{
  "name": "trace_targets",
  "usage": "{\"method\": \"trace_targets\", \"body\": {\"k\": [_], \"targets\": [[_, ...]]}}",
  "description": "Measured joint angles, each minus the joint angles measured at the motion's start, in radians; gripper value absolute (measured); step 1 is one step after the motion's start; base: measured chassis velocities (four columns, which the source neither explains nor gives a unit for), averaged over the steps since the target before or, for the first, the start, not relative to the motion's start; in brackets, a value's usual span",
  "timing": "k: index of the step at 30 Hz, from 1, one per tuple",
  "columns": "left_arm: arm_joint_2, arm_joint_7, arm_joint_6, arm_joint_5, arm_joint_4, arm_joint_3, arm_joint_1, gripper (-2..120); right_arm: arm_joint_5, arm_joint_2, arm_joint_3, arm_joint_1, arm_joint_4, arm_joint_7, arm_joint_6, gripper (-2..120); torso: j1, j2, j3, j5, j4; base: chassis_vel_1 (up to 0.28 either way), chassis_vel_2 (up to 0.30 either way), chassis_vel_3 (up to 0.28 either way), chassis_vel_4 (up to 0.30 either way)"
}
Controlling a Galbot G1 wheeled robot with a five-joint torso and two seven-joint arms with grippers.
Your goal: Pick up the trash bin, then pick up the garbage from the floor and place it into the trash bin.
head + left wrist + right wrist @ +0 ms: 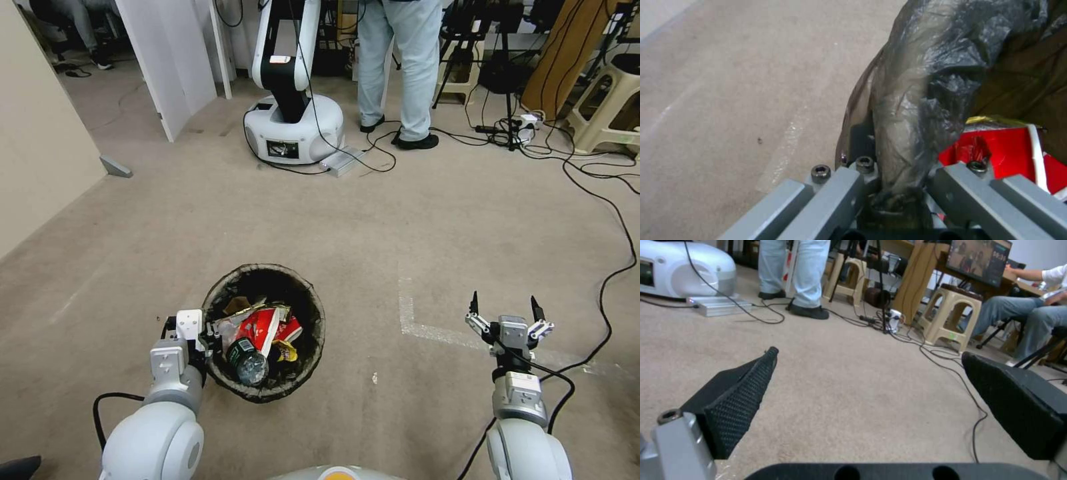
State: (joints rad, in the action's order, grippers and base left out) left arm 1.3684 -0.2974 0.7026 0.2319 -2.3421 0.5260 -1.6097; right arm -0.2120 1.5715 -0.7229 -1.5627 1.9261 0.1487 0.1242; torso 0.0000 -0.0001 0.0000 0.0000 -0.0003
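Two grippers: left gripper [208,333] clamped on the trash bin [227,287] rim, lower-centre frame; right gripper [505,313] spread wide, holding nothing, lower right. Garbage [263,333] sits inside; best kept level, grip firm.

Beige carpet [413,220] — black cables [600,193], plastic stools [603,107] behind.
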Motion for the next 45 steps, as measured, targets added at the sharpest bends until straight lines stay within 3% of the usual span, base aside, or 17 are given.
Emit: {"method": "trace_targets", "body": {"k": [5,11,24,45], "targets": [[-0.069,-0.012,0.032,0.091,-0.02,0.006,0.016,0,0.007,-0.02,0.012,0.005,-0.008,0.0,0.004,100,0.0,0.0,0.0,0.0001,0.0001,0.0,0.0,0.0,0.0],[-0.093,-0.029,0.033,0.138,-0.015,-0.01,0.019,0,0.006,-0.041,0.02,0.026,-0.004,0.0,-0.019,100,0.0,0.0,0.0,0.0,0.0004,0.0,0.0,0.0,0.0],[-0.18,-0.074,0.035,0.082,0.054,-0.025,-0.001,0,-0.001,-0.039,0.033,0.017,-0.005,0.001,-0.017,100,0.0,0.0,0.0,-0.0001,0.0003,0.0,0.0,0.0,0.0],[-0.188,-0.098,0.033,0.117,0.101,-0.06,-0.025,1,-0.015,-0.036,0.034,-0.002,-0.01,0.003,-0.006,100,0.0,0.0,0.0,0.0003,0.0003,0.0,0.0,0.0,0.0]]}}
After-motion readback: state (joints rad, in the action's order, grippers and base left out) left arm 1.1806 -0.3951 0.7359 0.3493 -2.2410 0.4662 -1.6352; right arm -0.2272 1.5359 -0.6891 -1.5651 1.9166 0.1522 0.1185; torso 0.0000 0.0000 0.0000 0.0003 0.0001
